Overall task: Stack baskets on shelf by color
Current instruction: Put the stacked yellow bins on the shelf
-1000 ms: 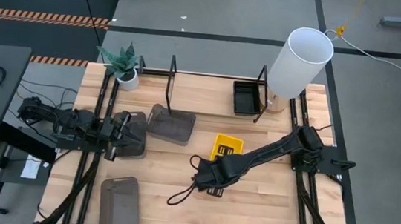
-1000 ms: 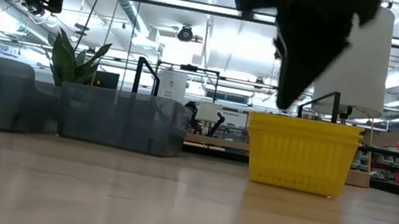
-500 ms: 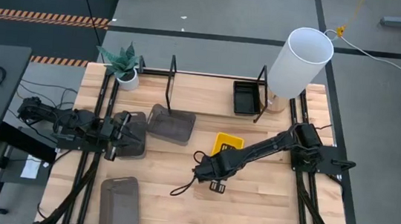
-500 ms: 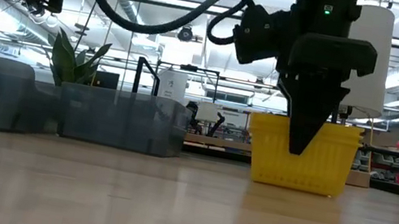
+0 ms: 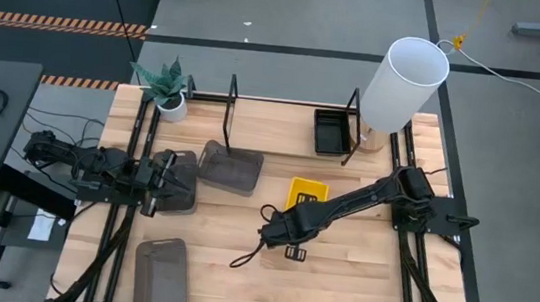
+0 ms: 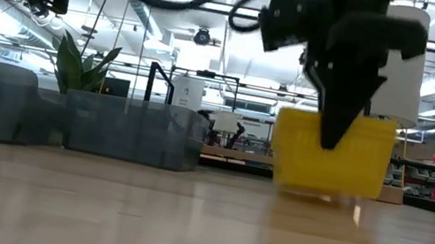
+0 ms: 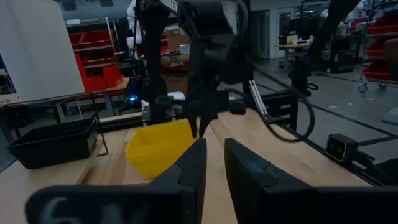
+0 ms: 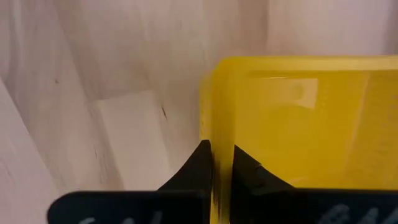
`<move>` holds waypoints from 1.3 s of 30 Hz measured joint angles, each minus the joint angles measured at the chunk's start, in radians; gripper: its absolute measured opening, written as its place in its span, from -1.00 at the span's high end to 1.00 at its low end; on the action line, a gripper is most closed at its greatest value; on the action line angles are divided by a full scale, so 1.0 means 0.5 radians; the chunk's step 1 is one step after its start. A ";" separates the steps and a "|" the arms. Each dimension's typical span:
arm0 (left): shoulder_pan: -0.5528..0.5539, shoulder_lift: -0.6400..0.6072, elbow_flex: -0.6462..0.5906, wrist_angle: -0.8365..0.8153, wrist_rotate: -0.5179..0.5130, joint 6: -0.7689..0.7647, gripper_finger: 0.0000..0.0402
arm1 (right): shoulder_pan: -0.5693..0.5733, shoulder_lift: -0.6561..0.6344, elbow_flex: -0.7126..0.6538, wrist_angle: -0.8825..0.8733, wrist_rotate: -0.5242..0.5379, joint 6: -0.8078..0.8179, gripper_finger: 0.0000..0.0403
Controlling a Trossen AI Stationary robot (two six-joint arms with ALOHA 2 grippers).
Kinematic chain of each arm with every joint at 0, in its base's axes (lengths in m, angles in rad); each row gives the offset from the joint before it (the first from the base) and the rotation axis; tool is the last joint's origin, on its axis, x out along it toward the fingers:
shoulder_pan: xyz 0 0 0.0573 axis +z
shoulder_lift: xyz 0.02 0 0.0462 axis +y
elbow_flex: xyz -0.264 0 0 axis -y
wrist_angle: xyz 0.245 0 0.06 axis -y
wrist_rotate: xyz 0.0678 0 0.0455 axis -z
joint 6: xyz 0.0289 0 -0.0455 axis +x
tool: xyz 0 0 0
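Note:
A yellow basket (image 5: 308, 191) (image 6: 333, 156) is at mid-table, with my right gripper (image 5: 289, 223) (image 8: 222, 163) shut on it from its near side. A black basket (image 5: 332, 132) sits on the black rod shelf (image 5: 230, 117) at the far right. Two grey baskets (image 5: 230, 167) (image 5: 178, 184) rest on the table at the left, and a third (image 5: 160, 275) lies near the front edge. My left gripper (image 5: 165, 178) (image 7: 213, 155) hovers level above the leftmost grey basket, pointing right. Its fingers stand a narrow gap apart with nothing between them. My right gripper pinches the yellow basket's near wall (image 8: 221, 124) about midway along, one finger inside the basket and one outside. The fingers (image 6: 334, 134) come from above, pointing down. The basket is raised a little off the table and tilted (image 7: 158, 146); whether its far edge still touches the wood I cannot tell.
A tall white cylinder (image 5: 403, 85) stands at the far right beside the black basket. A potted plant (image 5: 166, 88) stands at the far left corner. Bare wood lies between the yellow basket and the front edge.
My right gripper has come down onto the yellow basket's near wall, shut on it, and risen slightly. The basket, flat on the table before, is now raised a little and tipped.

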 joint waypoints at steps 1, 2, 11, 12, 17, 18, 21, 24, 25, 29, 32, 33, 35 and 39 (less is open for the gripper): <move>-0.001 0.000 0.000 0.000 0.001 0.001 0.68 | 0.000 0.000 0.042 -0.054 0.015 -0.013 0.91; 0.000 0.000 0.000 0.000 0.001 0.000 0.69 | 0.000 0.000 0.083 -0.090 0.027 -0.026 0.91; -0.001 0.000 0.000 0.000 0.001 -0.001 0.72 | -0.054 0.000 0.399 -0.311 0.232 -0.272 0.91; -0.001 0.000 0.000 0.000 0.000 0.000 0.72 | -0.074 0.000 0.434 -0.309 0.258 -0.326 0.91; -0.001 0.000 0.000 0.000 0.000 0.000 0.69 | -0.261 -0.001 0.536 -0.296 0.342 -0.639 0.91; 0.000 0.000 0.000 0.000 0.000 -0.001 0.69 | -0.317 -0.001 0.536 -0.297 0.342 -0.693 0.91; -0.001 0.000 0.000 0.000 0.001 0.001 0.69 | -0.486 -0.002 0.515 -0.274 0.343 -0.832 0.91; 0.000 0.001 0.000 0.000 0.000 0.001 0.71 | -0.641 0.000 0.459 -0.196 0.322 -0.979 0.91; 0.000 0.000 0.000 0.000 0.001 -0.001 0.72 | -0.687 0.000 0.448 -0.162 0.300 -1.026 0.91; -0.001 0.000 0.000 0.000 0.001 0.000 0.72 | -0.846 0.000 0.385 -0.034 0.269 -1.199 0.91; 0.000 0.000 0.000 0.000 0.001 0.001 0.69 | -0.942 0.000 0.344 0.018 0.271 -1.288 0.91; -0.001 0.000 0.000 0.000 0.001 0.000 0.69 | -0.968 0.000 0.329 0.018 0.269 -1.306 0.90; 0.000 0.000 0.000 0.000 0.001 0.001 0.68 | -1.008 0.000 0.299 0.019 0.253 -1.339 0.90; -0.001 0.001 0.000 0.000 0.001 0.000 0.70 | -1.053 0.000 0.255 0.040 0.218 -1.373 0.90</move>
